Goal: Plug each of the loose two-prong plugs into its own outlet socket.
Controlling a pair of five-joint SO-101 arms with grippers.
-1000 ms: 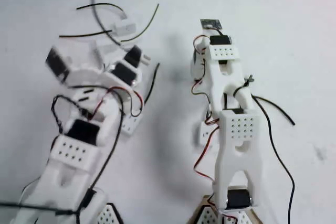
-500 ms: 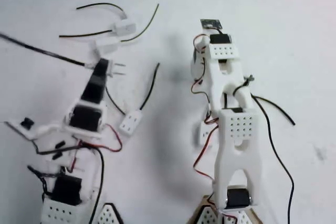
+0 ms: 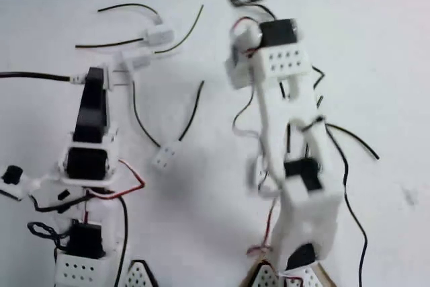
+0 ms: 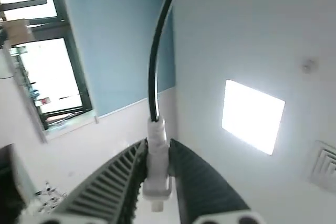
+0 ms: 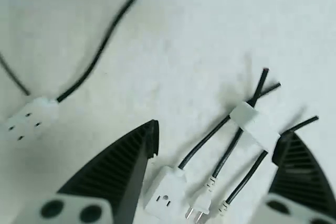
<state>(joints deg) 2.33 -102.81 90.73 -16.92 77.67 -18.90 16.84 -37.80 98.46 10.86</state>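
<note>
Item one: the left gripper, at the left of the table and tilted upward, so that its wrist view faces a ceiling and a window. We record its two black ribbed fingers clamped on either side of a white plug. The plug's black cord rises out past the fingertips, and in the high view it runs off toward the table's left edge. Item two: the right gripper, at the far end of the right arm, hanging above the table and facing down. We note its jaws spread wide with nothing between them. Item three: a lone socket, white, lying flat on the table between the two arms, apart from every plug. Its short black lead trails away toward the far side. Item four: a cluster to the right of the lone socket, beneath the right arm, which we see past the right gripper's spread jaws. It comprises a second socket, a loose two-prong plug just beside it with its prongs bare and not inserted, and a white block from which several short black leads fan out. We cannot tell from either view which lead belongs to which piece.
</note>
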